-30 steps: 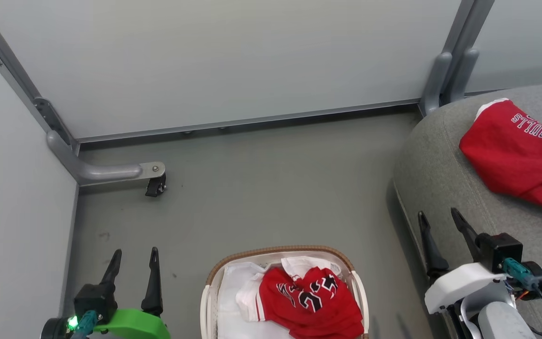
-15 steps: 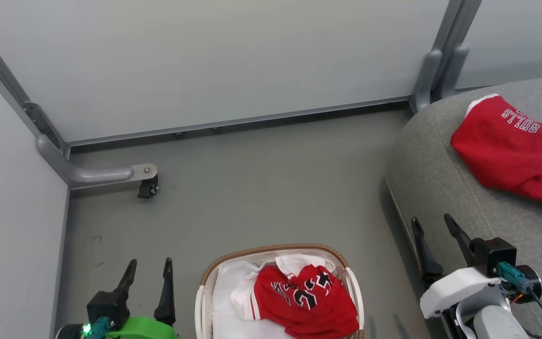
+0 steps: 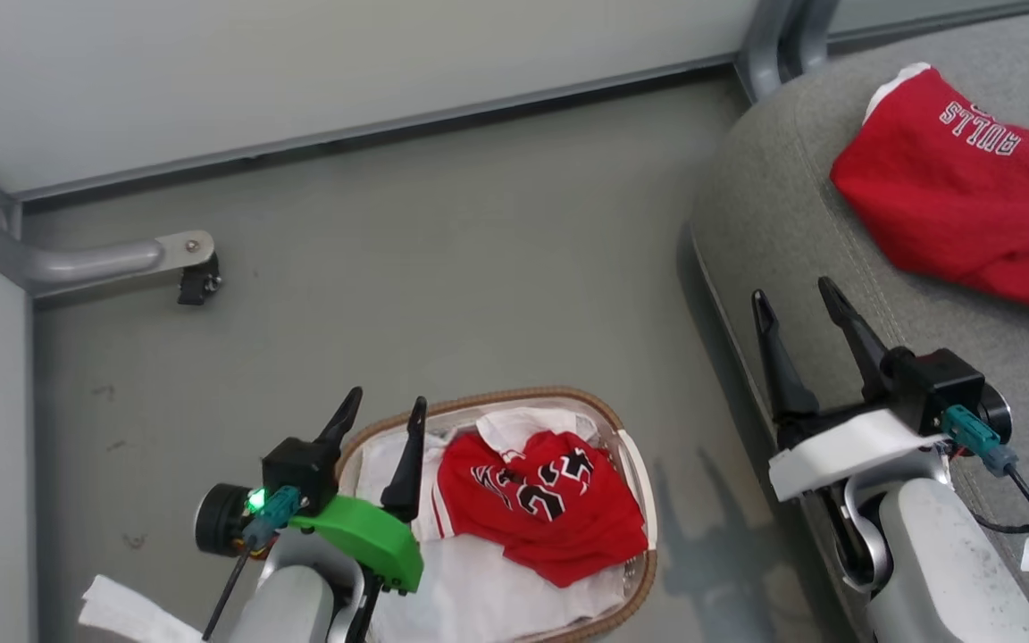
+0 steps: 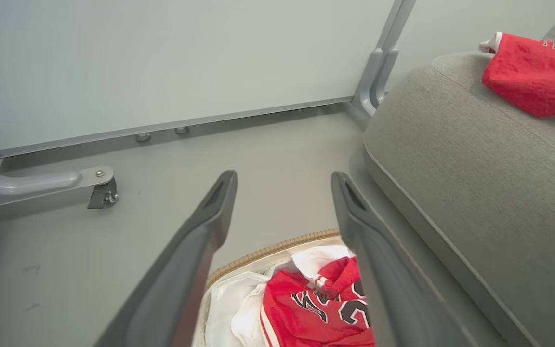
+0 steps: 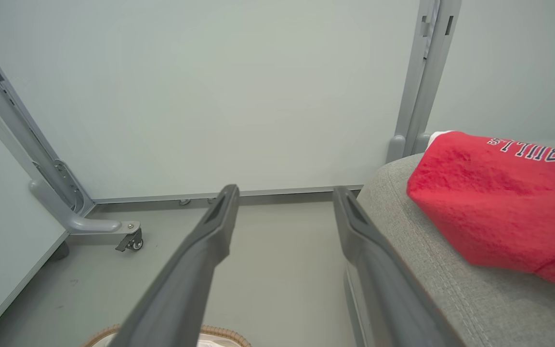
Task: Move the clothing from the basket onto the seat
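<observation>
The basket (image 3: 514,394) stands on the grey floor (image 3: 434,250), brown woven rim uppermost. The left arm covers its near left part, so I cannot tell which way its oval runs. Inside, a red jersey (image 3: 541,509) lies crumpled across the middle and right. Its black digits with white outlines face up but are too creased to read with certainty. White trim stripes run along the jersey's left edge. White cloth (image 3: 519,427) shows beyond and beneath it; I cannot tell garment from liner.

To the right of the basket, with a strip of floor between them, is the grey seat (image 3: 791,205). Its rounded corner and stitched seam are on the basket's side. A second red jersey (image 3: 952,205) lies on the seat, well apart from the basket. Its long axis slants from a white-trimmed end near the wall panel (image 3: 300,62) down toward the robot's right. White "BULLS" lettering sits near that far end and reads upside down in the head and right wrist views.

The left pincer (image 3: 387,398) hangs over the basket's far left rim, fingers spread and holding nothing. They point away from the robot. The right pincer (image 3: 791,290) is right of the basket, over the seat's near edge. It too is spread and empty, and short of the jersey there.

Far left of the basket, a small black caster (image 3: 200,284) sits under a grey bracket.
</observation>
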Controlling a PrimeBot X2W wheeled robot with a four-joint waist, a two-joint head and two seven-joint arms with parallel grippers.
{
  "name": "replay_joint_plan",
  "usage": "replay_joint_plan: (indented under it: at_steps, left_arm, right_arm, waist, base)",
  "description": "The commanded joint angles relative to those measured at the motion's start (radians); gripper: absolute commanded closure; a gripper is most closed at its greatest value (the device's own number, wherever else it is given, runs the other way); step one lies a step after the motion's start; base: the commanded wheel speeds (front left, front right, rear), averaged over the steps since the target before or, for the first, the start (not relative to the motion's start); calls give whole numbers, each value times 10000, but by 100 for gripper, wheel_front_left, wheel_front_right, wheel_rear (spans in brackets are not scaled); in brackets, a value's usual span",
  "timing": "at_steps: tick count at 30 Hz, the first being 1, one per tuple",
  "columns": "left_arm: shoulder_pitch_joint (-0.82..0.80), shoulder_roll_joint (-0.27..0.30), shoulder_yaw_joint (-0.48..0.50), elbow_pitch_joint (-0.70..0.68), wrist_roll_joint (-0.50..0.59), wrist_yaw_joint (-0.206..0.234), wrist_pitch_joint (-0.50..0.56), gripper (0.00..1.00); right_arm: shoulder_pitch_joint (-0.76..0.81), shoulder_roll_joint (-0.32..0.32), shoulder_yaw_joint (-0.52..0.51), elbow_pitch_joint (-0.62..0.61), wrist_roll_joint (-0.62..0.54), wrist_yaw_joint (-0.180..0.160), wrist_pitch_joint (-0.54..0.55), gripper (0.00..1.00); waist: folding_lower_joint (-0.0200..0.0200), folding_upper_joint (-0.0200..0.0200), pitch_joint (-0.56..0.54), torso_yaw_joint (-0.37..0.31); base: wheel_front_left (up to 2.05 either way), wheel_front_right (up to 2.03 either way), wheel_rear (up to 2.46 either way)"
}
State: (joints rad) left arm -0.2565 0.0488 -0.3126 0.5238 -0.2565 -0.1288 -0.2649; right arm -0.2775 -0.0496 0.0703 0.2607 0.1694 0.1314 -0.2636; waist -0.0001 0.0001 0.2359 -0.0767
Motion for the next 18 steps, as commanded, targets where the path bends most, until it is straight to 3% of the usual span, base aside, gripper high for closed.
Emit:
replay_joint_plan:
  at_steps: [1,10,18]
  left_arm:
    - [-424,60,-278,205,-133,-30,10,0]
    - [-1985,753,-2075,1482,-994,-30,8,0]
    - [-2989,1317,-4074,2383,-2225,-31,8,0]
  right_arm:
    - [-263,-28,27,-168,112,-14,-14,0]
    - [-1079,-22,571,-1042,496,-14,-14,0]
    - [-1475,-21,886,-1599,738,-14,-14,0]
  waist:
    - [1,-1,1247,-972]
    - [1,-1,2920,-2013]
    - [1,-1,3913,-2513]
  base:
    - [0,0,0]
    - [0,0,0]
    - [0,0,0]
